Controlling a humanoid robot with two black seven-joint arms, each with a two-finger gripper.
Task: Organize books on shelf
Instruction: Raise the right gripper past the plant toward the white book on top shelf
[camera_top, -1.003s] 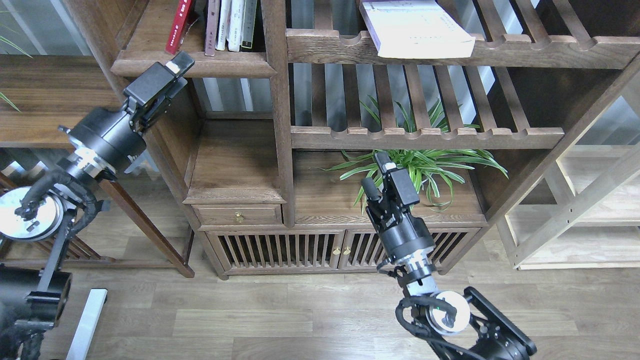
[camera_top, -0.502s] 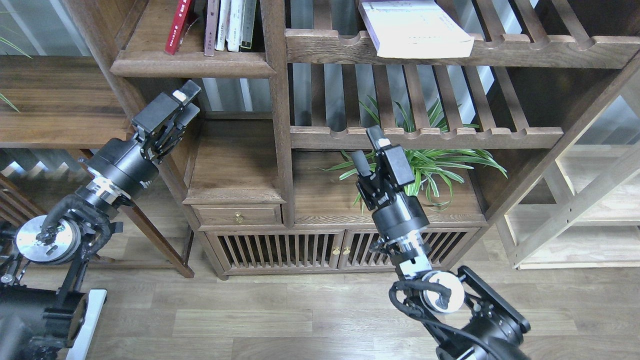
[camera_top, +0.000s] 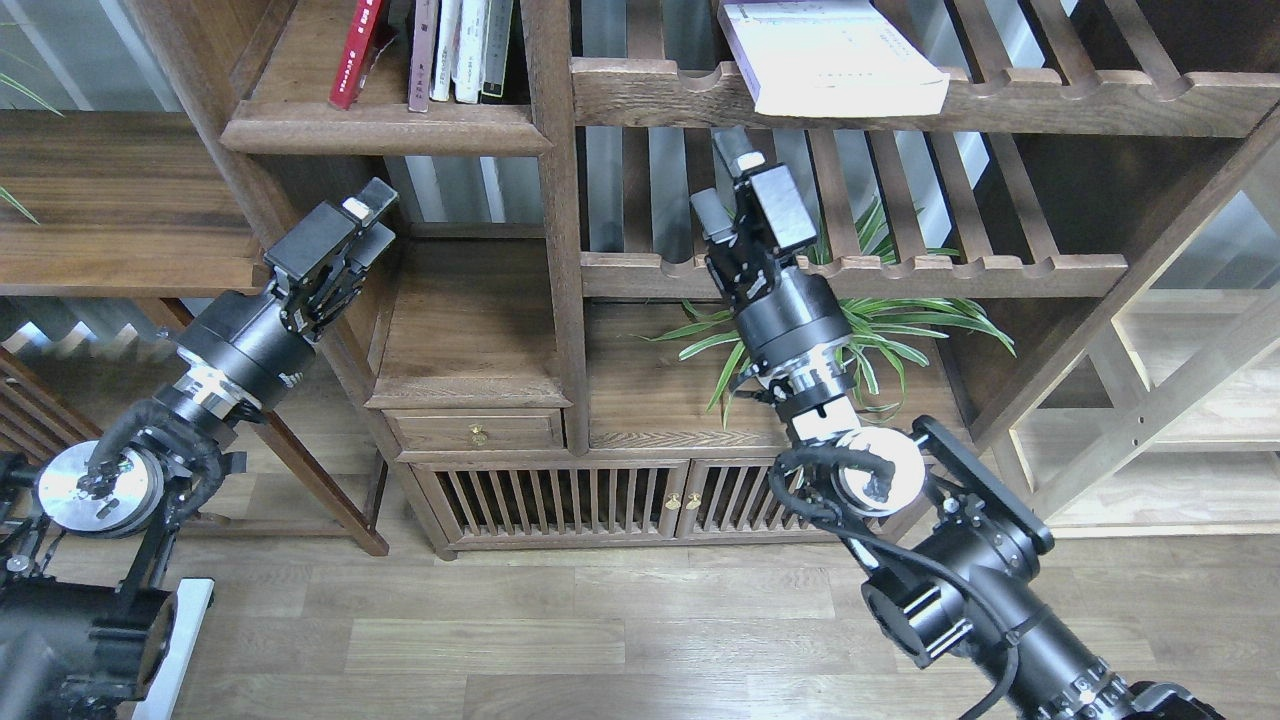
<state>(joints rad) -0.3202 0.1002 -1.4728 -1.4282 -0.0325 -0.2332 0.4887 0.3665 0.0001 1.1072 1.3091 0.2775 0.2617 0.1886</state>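
A thick white paperback (camera_top: 835, 55) lies flat on the scalloped slatted rack (camera_top: 900, 100) — at its six o'clock the right gripper (camera_top: 722, 175) gapes, empty; left gripper (camera_top: 365, 215) fingers nearly closed, empty.

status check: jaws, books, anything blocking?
Right gripper open, empty, below the white book lying on the slatted rack. Left gripper empty, jaws unclear. Other books upright on the shelf. Plant behind right arm.

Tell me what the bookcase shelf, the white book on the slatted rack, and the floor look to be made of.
The shelf: solid dark-brown wood, matte, with visible grain and a rounded moulded edge. The white book: paper with a pale, probably soft cover, its page block showing along the front edge. The floor: wood-look planks with grain and seams; whether real wood or laminate cannot be told.
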